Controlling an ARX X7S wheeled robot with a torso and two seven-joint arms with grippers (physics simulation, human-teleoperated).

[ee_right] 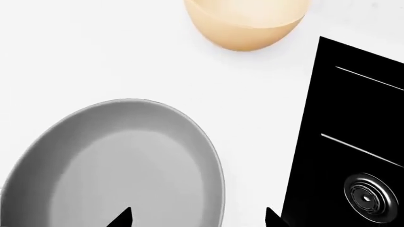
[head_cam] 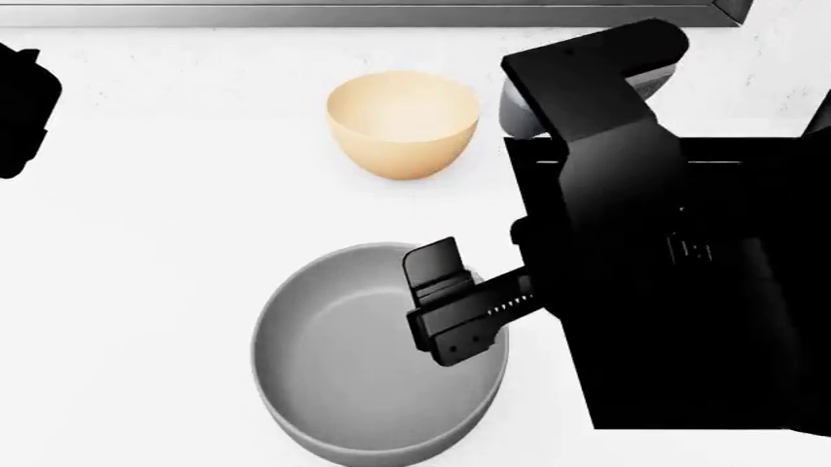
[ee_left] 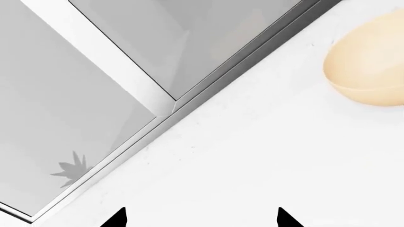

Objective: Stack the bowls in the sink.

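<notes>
The wide grey bowl (head_cam: 350, 379) sits on the white counter near me, and the smaller tan bowl (head_cam: 400, 122) stands farther back. My right gripper (head_cam: 439, 309) hovers open over the grey bowl's right rim. In the right wrist view its tips (ee_right: 197, 218) straddle the rim of the grey bowl (ee_right: 126, 161), with the tan bowl (ee_right: 246, 23) beyond. The black sink (ee_right: 353, 123) with a round drain lies right of both bowls. My left gripper (ee_left: 200, 220) is open over bare counter, well clear of the tan bowl (ee_left: 369, 61). It shows at the head view's far left (head_cam: 19, 107).
A metal-framed window (ee_left: 158, 106) runs along the back edge of the counter (ee_left: 252, 156), seen as a metal strip (head_cam: 389, 12) at the top of the head view. My black right arm (head_cam: 649, 243) covers the right side of that view.
</notes>
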